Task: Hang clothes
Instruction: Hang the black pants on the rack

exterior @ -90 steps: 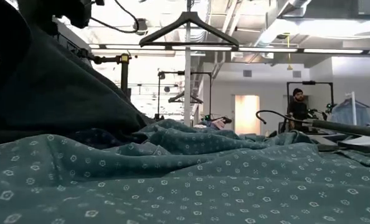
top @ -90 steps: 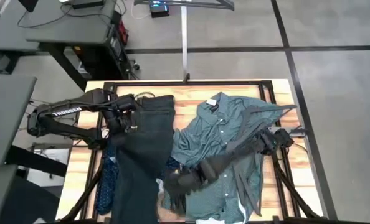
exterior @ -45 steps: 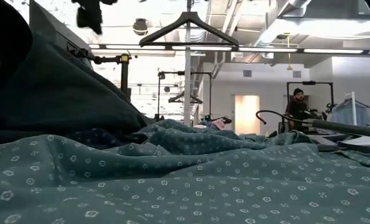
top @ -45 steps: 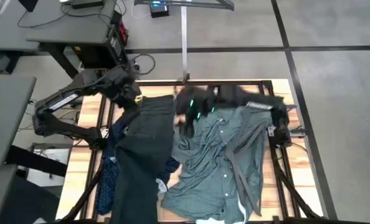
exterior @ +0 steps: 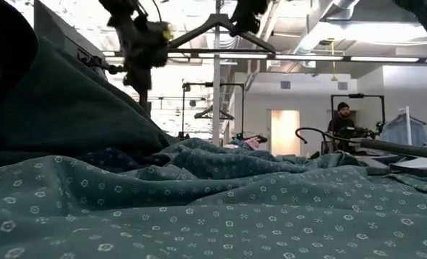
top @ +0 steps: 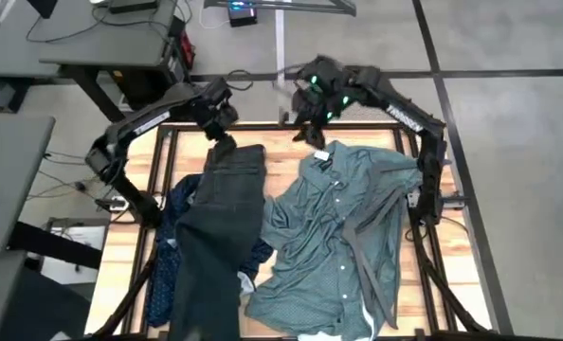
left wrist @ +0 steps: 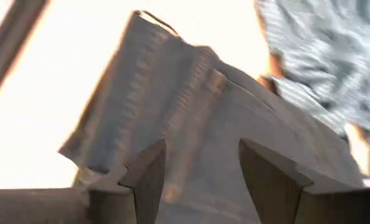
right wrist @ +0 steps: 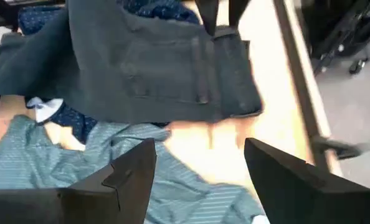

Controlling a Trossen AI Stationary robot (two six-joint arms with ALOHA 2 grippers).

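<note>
Left gripper (top: 227,144) up at far edge of table, just above waistband end of jeans (top: 215,237). In left wrist view fingers (left wrist: 149,177) apart, moderate gap, dark denim filling space beyond them; nothing clamped, contact w/ cloth can't be told. Right gripper (top: 312,133) also raised at far edge, above collar end of teal-green shirt (top: 334,237). In right wrist view fingers (right wrist: 132,168) spread wide, empty, table and clothes well below.

Jeans flat on table (top: 281,156), long axis running from waistband under left gripper toward near edge, legs trailing away from it, slight slant. Waistband corner seen beyond right fingers in right wrist view (right wrist: 172,74). Teal-green shirt spread open beside jeans, on right gripper's side, collar pointing to far edge just under that gripper, hem toward near edge; sleeve lying out to side. Navy dotted shirt (top: 171,242) bunched partly under jeans, on side away from right gripper, well below left one.

Low view: both grippers high above cloth, hanger (exterior: 217,32) on rack pole betw. them.
</note>
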